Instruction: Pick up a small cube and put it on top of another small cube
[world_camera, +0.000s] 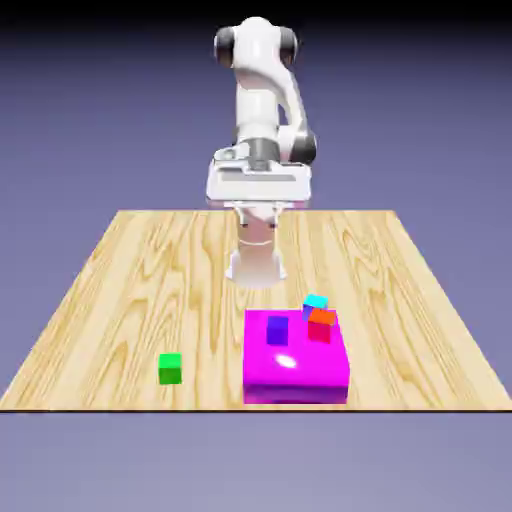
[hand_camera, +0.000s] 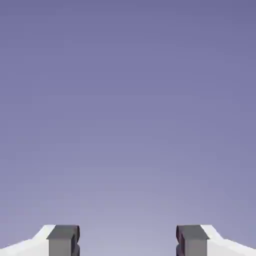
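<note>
While the small green cube (world_camera: 170, 369) sits directly on the wooden table (world_camera: 140, 300), toward the near edge and on the exterior view's left, the gripper (hand_camera: 128, 241) hangs well away from it, up above the far part of the table. To the cube's right in the exterior view, with bare wood between the two, lies the big magenta block (world_camera: 290, 374), a broad, low slab with a bright glint on its upper face. A purple cube (world_camera: 277, 331) appears against the block's upper face, left of the other small cubes. Farther right is a red cube (world_camera: 321, 326), and just behind it shows a cyan cube (world_camera: 315, 305), partly hidden by the red one and near the block's far edge; whether those two touch, I cannot tell. Beyond them, the white arm (world_camera: 258, 95) rises from its base at the table's far side. In the hand view the fingers stand wide apart, holding nothing, with only the plain blue-violet backdrop (hand_camera: 128, 115) between and beyond them.
</note>
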